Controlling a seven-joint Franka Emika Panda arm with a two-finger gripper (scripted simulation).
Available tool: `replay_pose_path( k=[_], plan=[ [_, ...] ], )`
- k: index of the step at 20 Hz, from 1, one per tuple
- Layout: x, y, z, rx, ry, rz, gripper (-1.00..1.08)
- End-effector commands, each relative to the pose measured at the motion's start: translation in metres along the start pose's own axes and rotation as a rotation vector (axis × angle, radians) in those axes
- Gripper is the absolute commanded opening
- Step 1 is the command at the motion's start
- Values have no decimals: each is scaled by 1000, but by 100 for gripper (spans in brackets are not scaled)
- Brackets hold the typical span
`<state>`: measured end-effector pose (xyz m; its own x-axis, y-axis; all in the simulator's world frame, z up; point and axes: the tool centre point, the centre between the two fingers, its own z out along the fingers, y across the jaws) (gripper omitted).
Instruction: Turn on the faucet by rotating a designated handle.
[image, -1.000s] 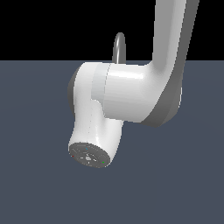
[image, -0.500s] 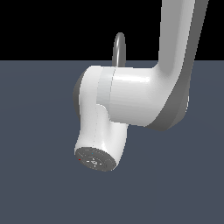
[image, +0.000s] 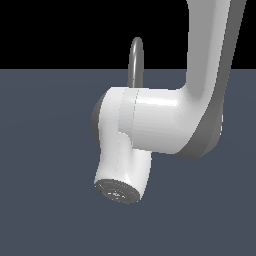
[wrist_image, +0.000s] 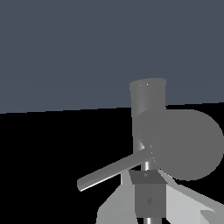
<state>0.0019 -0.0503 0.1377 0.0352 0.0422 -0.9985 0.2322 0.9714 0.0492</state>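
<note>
The faucet (image: 136, 60) shows in the exterior view only as the top of its arched spout, upper centre of the frame, behind the robot arm (image: 160, 125). In the wrist view its base fills the centre right, and the handle (wrist_image: 111, 171) slants toward the lower left. The hand (wrist_image: 149, 199) sits at the bottom edge, close to the faucet; whether it is spread or closed I cannot tell. A good turn would likely push near the handle's free tip, sweeping around the base. No containers are visible.
</note>
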Motion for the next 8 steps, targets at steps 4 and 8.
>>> replay_pose_path(
  k=[4, 8],
  plan=[
    [27, -28, 2, -40, 26, -41, -100],
    [34, -38, 3, -45, 26, -49, -100]
  ],
)
